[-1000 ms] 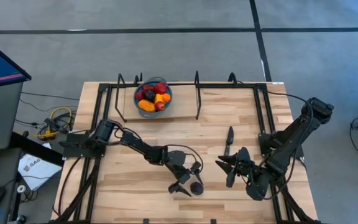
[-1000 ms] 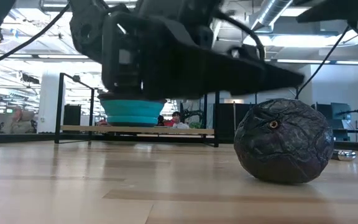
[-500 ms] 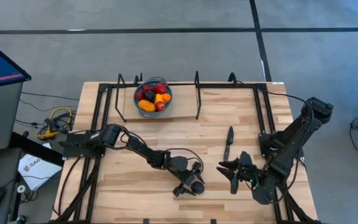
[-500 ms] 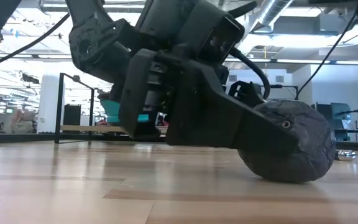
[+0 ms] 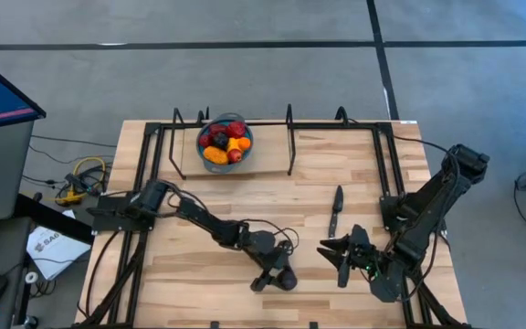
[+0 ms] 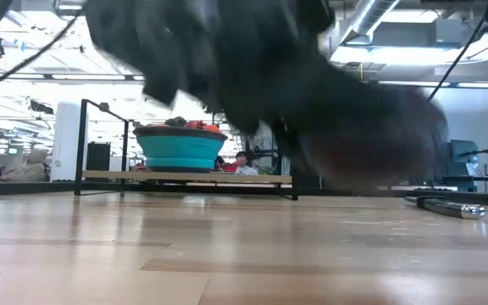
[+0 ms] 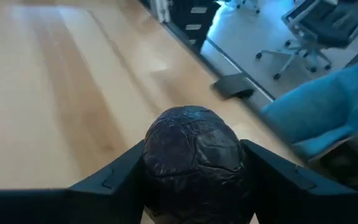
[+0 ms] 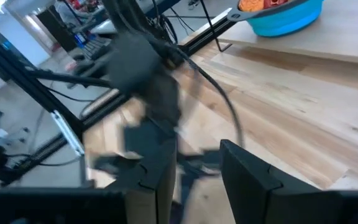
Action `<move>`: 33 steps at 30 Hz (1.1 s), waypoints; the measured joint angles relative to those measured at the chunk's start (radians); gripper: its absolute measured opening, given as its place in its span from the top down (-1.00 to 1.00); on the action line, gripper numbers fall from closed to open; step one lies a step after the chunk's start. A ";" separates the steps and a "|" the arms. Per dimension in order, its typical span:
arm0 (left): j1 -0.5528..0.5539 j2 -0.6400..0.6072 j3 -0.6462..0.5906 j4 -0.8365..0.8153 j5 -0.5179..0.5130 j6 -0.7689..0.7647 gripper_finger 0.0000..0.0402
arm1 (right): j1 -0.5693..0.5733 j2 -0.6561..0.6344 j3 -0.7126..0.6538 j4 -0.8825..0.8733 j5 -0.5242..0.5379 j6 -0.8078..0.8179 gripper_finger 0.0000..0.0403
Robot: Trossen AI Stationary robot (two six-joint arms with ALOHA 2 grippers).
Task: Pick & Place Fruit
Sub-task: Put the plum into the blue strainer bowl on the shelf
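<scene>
Even, bright overhead light fills the high view; the wooden table (image 5: 245, 192) looks pale and flat, with only faint, short shadows under the arms and beside the blue bowl (image 5: 225, 144); no glare there. In the low view, ceiling strip lights behind the bowl (image 6: 180, 147) glow white, and a dark mass in front of it is smeared by motion blur. The left wrist view is sharp on the dark purple fruit (image 7: 193, 160), soft beyond it; the right wrist view is blurred mainly on the moving left arm.
</scene>
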 joint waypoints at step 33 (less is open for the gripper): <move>0.539 -1.186 -0.601 -0.509 -0.764 -0.171 -0.23 | -0.422 0.449 0.001 0.732 -0.311 -0.475 0.41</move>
